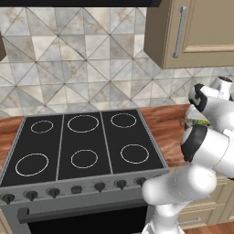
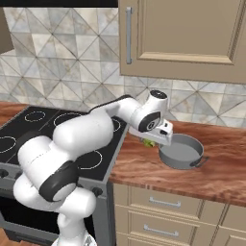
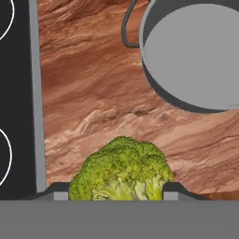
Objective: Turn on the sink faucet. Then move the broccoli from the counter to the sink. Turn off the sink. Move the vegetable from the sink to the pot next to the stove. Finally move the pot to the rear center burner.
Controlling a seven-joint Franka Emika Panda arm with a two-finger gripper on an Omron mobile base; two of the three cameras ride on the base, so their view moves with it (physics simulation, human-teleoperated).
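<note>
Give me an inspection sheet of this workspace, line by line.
Surface: brown wood-grain counter right of the stove.
Job's things: broccoli held between the fingertips, above the counter, short of the pot; grey pot on the counter, nothing in it.
Clutter: nothing seen.
Hand: hand shut on the broccoli, beside the pot's rim.
Cables: nothing seen.
Surroundings: tiled backsplash, upper cabinet, drawers under the counter; burners bare.

Lighting even and bright throughout, source not apparent. Shadows faint; the pot throws only a soft dark patch on the bench. No glare. Rendered edges slightly soft, no edge distortion.
</note>
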